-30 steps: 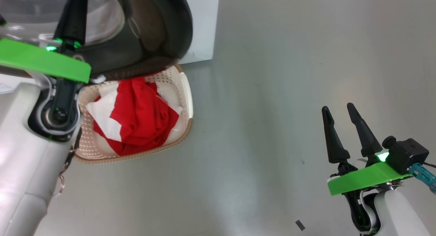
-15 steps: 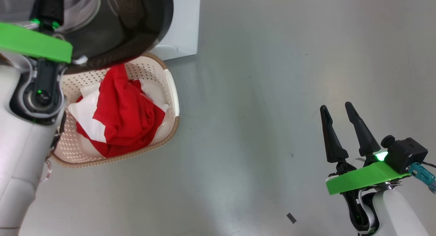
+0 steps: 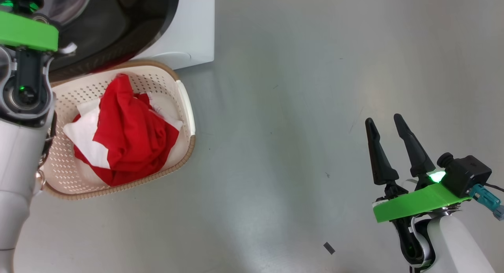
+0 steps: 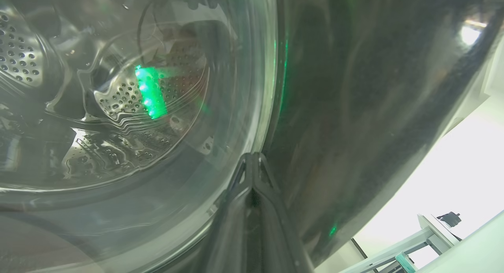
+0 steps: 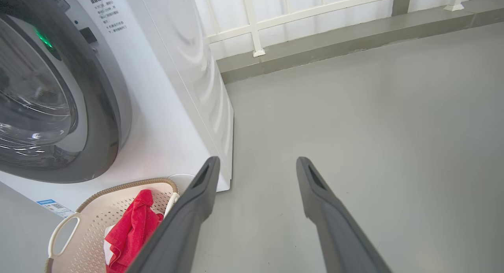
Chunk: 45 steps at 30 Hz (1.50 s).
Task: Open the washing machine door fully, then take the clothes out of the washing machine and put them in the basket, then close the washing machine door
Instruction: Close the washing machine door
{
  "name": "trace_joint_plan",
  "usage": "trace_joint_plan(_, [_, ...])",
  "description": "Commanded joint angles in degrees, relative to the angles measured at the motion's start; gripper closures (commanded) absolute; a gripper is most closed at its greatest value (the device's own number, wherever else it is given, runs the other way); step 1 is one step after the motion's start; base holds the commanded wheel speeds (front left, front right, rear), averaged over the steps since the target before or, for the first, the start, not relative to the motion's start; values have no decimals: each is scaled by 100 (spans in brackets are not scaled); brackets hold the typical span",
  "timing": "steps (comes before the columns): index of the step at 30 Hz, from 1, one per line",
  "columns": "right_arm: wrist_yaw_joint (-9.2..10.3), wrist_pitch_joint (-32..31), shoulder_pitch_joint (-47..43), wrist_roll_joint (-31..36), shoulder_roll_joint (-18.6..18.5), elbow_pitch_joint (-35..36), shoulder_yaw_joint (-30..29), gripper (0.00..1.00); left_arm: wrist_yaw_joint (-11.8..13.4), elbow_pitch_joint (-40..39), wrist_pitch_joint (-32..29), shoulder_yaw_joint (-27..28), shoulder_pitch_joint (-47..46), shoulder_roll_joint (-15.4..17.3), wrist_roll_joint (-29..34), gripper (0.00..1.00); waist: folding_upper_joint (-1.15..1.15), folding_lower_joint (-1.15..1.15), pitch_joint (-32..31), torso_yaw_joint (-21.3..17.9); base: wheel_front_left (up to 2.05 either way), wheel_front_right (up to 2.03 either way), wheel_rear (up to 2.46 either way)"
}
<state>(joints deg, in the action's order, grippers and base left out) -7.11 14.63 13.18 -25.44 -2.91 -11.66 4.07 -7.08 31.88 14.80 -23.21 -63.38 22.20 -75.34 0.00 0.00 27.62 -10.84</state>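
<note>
The washing machine [image 3: 193, 28] stands at the upper left, white in the right wrist view too [image 5: 177, 68]. Its door [image 3: 118, 25], with black rim and clear glass, lies close against the machine front [image 5: 59, 107]. My left gripper [image 4: 252, 158] is shut and empty, its tips at the door where the glass meets the black rim. The red and white clothes [image 3: 126, 131] lie in the basket [image 3: 185, 107] on the floor before the machine; they also show in the right wrist view [image 5: 132, 229]. My right gripper [image 3: 382, 120] hangs open and empty over bare floor at the lower right [image 5: 258, 160].
My pale left forearm [image 3: 15, 166] runs along the basket's left side. A white railing [image 5: 256, 28] on a low kerb stands behind the machine. A small dark scrap [image 3: 328, 247] lies on the grey floor near my right arm.
The camera has shifted, sliding the scene left. The door, with my left gripper against it, has swung back off the basket toward the machine. The right gripper has stayed open in place.
</note>
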Motion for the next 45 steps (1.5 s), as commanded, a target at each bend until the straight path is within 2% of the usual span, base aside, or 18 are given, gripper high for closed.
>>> trace_joint_plan(1, [-37, 37, 16, -61, 2, 148, 113, 0, -41, -131, 19, 193, -235, 153, 73, 100, 0, 0, 10, -10, 0, 0, 0])
trace_joint_plan(10, [-37, 37, 18, -62, 2, 106, 60, 0, -41, -189, 19, 133, -52, 86, 51, 100, 0, 0, -90, 39, 0, 0, 0])
trace_joint_plan(18, [-37, 37, -114, 116, 3, 45, -34, 0, -41, -506, 19, 231, 806, 2, 123, 100, 0, 0, -482, 242, 0, 0, 0])
trace_joint_plan(20, [-37, 37, -180, 173, 3, 44, -63, 0, -41, -603, 19, 300, 1114, -48, 206, 93, 0, 0, -600, 311, 0, 0, 0])
trace_joint_plan(25, [-37, 37, -372, 246, -81, 40, -104, 0, -41, -794, 19, 451, 1885, -215, 454, 68, 0, 0, -886, 498, 0, 0, 0])
trace_joint_plan(30, [-37, 37, -577, 250, -213, 22, -146, 0, -41, -956, 19, 624, 2580, -361, 812, 50, 0, 0, -1152, 675, 0, 0, 0])
trace_joint_plan(32, [-37, 37, -658, 252, -254, 18, -158, 0, -41, -1020, 19, 716, 2853, -427, 908, 30, 0, 0, -1257, 728, 0, 0, 0])
trace_joint_plan(33, [-37, 37, -700, 250, -271, 12, -165, 0, -41, -1043, 19, 763, 2989, -442, 981, 25, 0, 0, -1312, 752, 0, 0, 0])
trace_joint_plan(36, [-37, 37, -816, 247, -320, -8, -186, 0, -41, -1121, 19, 909, 3387, -508, 1126, 0, 0, 0, -1460, 824, 0, 0, 0])
trace_joint_plan(45, [-37, 37, -1122, 244, -413, -48, -237, 0, -41, -1320, 19, 1290, 4424, -566, 1585, 0, 0, 0, -1837, 998, 0, 0, 0])
